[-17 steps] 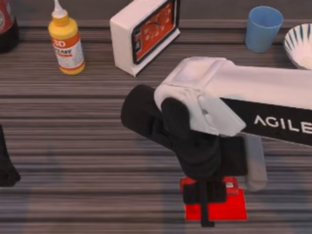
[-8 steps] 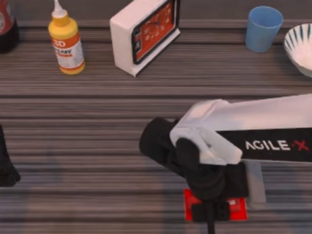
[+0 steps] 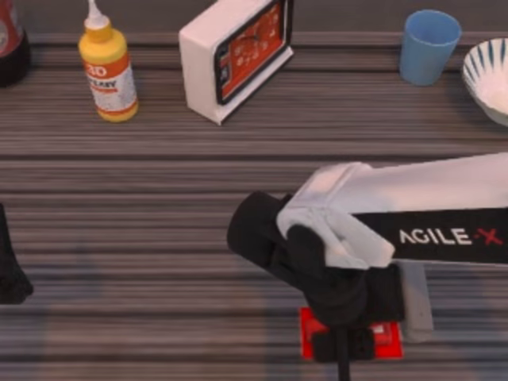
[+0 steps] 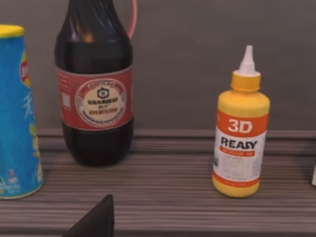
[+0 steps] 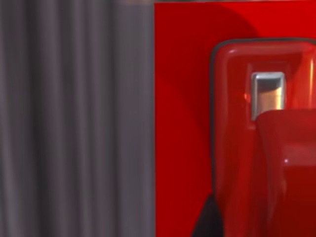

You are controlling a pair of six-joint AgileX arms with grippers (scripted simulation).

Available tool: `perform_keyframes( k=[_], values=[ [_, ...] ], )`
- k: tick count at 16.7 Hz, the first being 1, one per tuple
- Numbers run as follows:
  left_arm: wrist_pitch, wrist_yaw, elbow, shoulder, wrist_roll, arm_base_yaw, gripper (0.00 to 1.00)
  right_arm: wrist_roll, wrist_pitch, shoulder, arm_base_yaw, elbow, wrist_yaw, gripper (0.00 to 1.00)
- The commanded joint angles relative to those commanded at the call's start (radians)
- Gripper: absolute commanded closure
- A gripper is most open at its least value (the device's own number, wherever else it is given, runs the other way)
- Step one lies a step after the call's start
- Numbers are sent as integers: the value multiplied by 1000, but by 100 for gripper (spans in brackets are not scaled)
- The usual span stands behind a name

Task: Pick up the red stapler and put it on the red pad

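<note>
Seen from above: as the right arm reaches low over the near edge of the striped grey worktop (image 3: 159,206), its right jaws (image 3: 343,347) sit directly over the flat, thin, plain bright-red pad (image 3: 389,343).
Top view, stapler: the small glossy bright-red stapler is partly hidden under the black wrist here; parts of it show over the pad either side of the jaws.
Top view, left jaws: the left jaws (image 3: 9,274) are parked at the left edge, well apart from the pad; whether they are open I cannot tell.
Left wrist view: only bystanders ahead, a dark sauce bottle (image 4: 95,84) and a yellow squeeze bottle (image 4: 241,128).
Right wrist view: the stapler (image 5: 264,133) lies just ahead of the jaws, resting over the red pad (image 5: 180,98), near its edge beside the worktop.
Right jaws, state: the fingers are not plainly shown, so open or closed cannot be told.
Step in hand: placing, at or near the release, by my judgement.
Next move: confirm the stapler is free, then lift straight up without dragging it off the pad.
</note>
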Motion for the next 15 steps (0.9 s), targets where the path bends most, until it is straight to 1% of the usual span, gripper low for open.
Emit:
perform_keyframes(
  k=[9, 10, 15],
  values=[
    [0, 0, 0, 0, 0, 0, 0, 0, 0, 0, 0, 0, 0, 2],
    [0, 0, 0, 0, 0, 0, 0, 0, 0, 0, 0, 0, 0, 0],
    [0, 0, 0, 0, 0, 0, 0, 0, 0, 0, 0, 0, 0, 0]
  ],
)
